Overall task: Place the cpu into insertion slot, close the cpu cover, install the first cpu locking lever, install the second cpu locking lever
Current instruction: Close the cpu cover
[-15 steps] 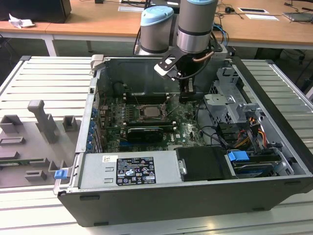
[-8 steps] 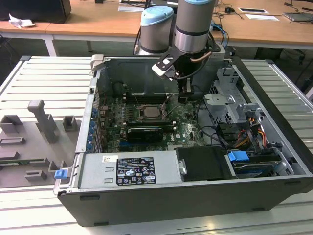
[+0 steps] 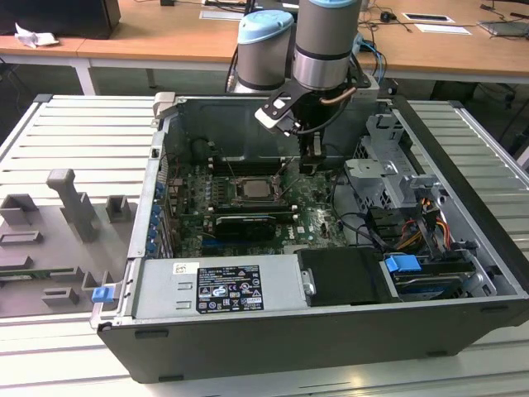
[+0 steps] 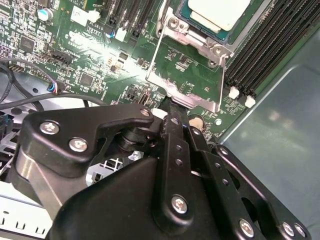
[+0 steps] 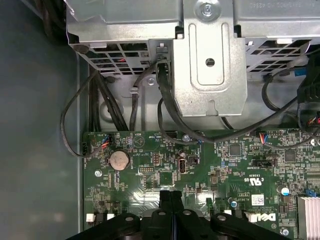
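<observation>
The gripper (image 4: 170, 105) is hanging just to the exterior view's right of the insertion slot (image 4: 196, 40), its fingers (image 5: 165, 202) pressing together and their tips touching the free edge of the tilted-open cpu cover (image 4: 190, 95). The cpu (image 4: 215, 12) is sitting in the slot.

Black label (image 3: 227, 288) with small white print, unreadable, on near grey housing (image 3: 165, 289); tiny white lettering across green circuit board (image 5: 222, 172).

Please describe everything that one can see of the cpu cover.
The cpu cover is a thin silvery metal frame with a cut-out centre, and green board shows through it. It is open, swung away from the insertion slot, where the cpu already lies. It appears hinged at the slot's screwed edge. The shut claw meets its free edge in the second wrist view; real contact cannot be told.
</observation>
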Robot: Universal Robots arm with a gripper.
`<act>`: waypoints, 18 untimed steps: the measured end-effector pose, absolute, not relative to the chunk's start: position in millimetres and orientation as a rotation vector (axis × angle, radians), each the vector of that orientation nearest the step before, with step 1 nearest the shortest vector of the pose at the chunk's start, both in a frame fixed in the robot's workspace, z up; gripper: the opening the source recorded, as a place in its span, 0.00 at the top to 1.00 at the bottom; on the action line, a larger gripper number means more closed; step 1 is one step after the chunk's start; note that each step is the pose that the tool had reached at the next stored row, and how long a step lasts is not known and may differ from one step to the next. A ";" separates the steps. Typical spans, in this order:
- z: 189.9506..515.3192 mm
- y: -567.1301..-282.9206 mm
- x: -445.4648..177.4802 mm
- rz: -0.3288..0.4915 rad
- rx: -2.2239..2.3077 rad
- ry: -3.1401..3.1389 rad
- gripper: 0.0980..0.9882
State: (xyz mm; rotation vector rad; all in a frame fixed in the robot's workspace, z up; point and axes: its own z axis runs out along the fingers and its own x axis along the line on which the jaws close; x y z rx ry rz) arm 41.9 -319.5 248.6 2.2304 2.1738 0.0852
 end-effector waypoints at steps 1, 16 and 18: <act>248.6 -319.5 41.7 0.085 2.230 2.174 0.99; 248.4 -319.5 19.9 0.086 2.231 2.174 0.99; 248.3 -319.5 18.3 0.086 2.231 2.174 0.99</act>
